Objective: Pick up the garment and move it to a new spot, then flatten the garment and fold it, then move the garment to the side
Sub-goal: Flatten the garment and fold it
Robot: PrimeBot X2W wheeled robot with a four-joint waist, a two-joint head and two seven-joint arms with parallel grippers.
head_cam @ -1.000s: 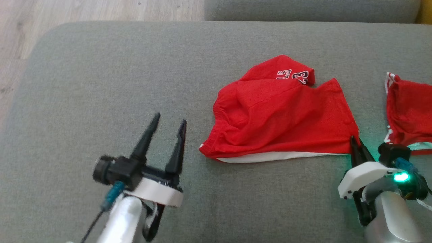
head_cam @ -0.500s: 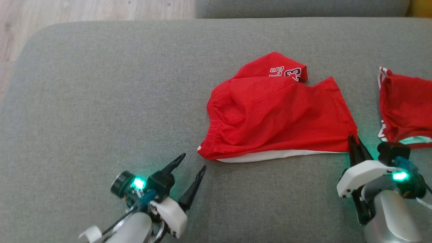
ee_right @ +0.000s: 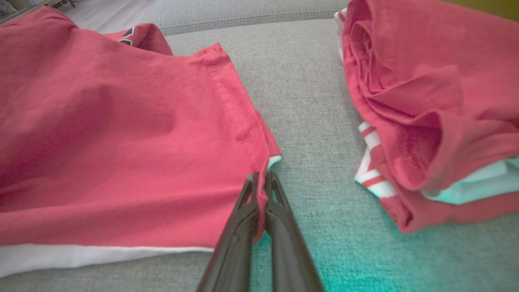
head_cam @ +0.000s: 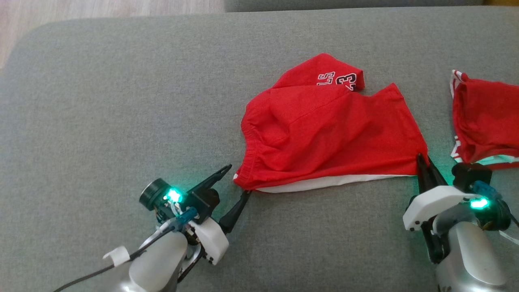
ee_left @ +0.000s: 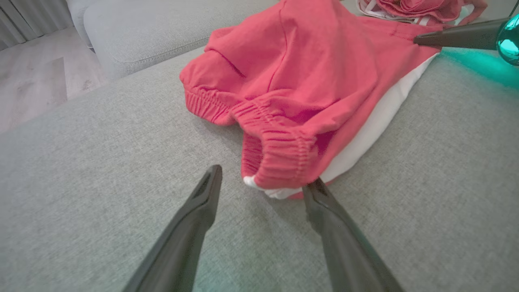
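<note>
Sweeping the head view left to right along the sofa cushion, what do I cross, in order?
left gripper, open → red shorts → right gripper, shut on the shorts' near corner → second red garment at the right edge

A living room at home: a broad grey woven-fabric sofa cushion with a rounded corner stands over pale wood-plank flooring. Beyond its far edge sits a second grey upholstered seat with a stitched seam, and pale pleated curtains hang behind.
</note>
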